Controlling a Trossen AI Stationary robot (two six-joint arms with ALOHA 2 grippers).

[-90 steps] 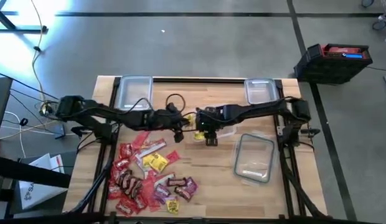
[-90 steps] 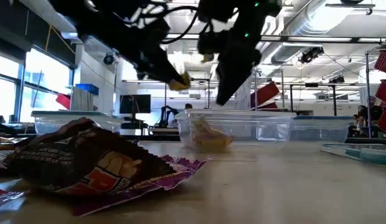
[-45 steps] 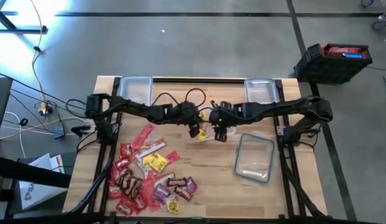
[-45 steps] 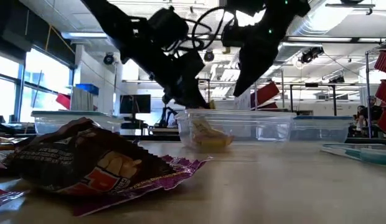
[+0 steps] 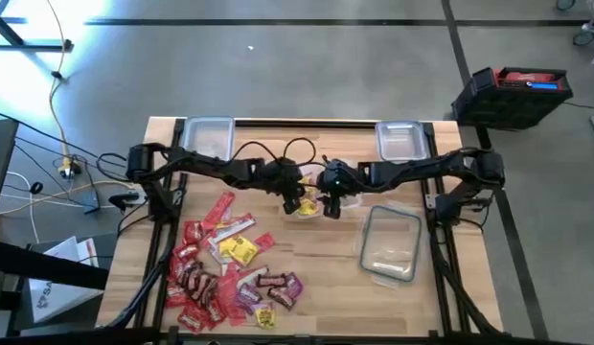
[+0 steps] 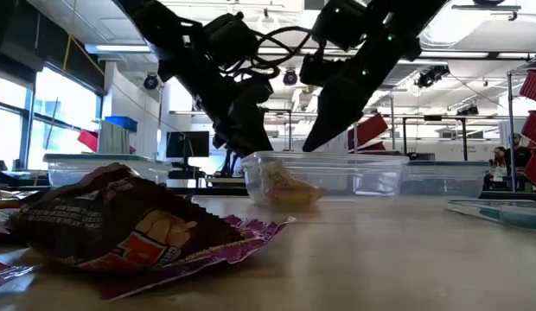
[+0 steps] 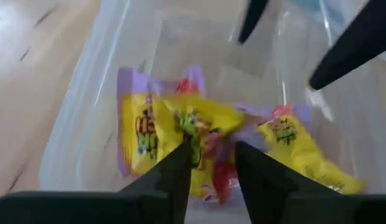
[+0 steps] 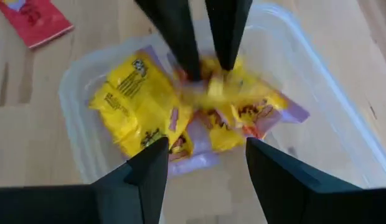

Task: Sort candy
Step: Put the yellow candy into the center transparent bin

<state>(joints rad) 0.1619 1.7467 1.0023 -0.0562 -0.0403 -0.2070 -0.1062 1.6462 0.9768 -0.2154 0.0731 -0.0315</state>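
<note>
Mid-table, a clear container [image 8: 305,81] holds yellow candy [image 8: 127,93]. Left gripper [image 8: 202,65] dips in, fingers slightly apart above the packets. Right gripper [image 7: 299,53] hovers spread just right.

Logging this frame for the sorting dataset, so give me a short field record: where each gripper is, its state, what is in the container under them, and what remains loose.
left gripper: over the small clear container at table centre, fingers open, nothing held
right gripper: above the same container, open, empty
container contents: yellow packets with purple edges
loose candy pile: red, yellow, purple and dark pieces on the table's left front
other containers: two at the far edge; flat lids on the right
</note>
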